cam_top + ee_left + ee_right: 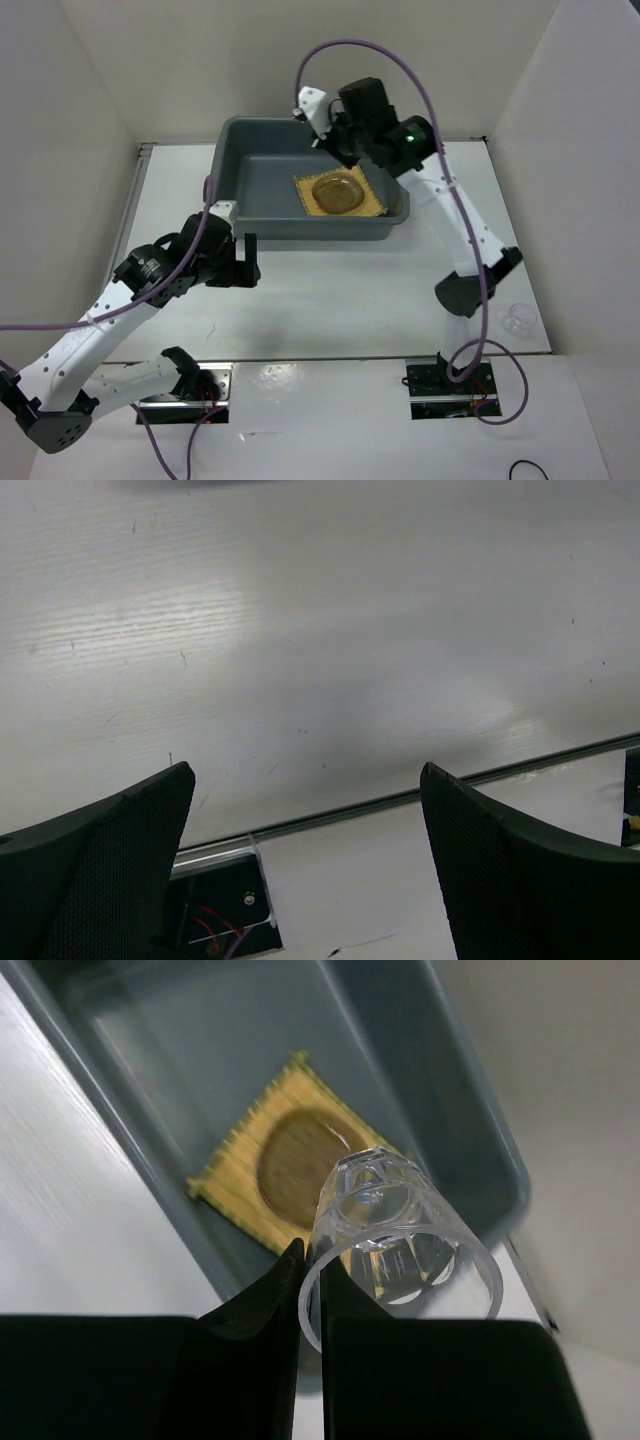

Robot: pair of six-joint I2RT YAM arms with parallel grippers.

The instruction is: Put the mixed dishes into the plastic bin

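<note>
The grey-blue plastic bin [300,228] stands at the back middle of the table. A square yellow woven mat [376,206] lies in its right end, with a round see-through plate [337,193] on top. My right gripper [335,140] hangs over the bin, shut on the rim of a small clear cup [400,1230]. In the right wrist view the jaws [312,1260] pinch the cup's wall above the mat [232,1178], the plate [290,1155] and the bin [470,1110]. My left gripper [240,262] is open and empty just in front of the bin, over bare table [307,780].
A small clear cup [518,320] sits on the table at the far right, near the right arm's base. White walls close in the table at the left, back and right. The left part of the bin's floor [262,190] is bare.
</note>
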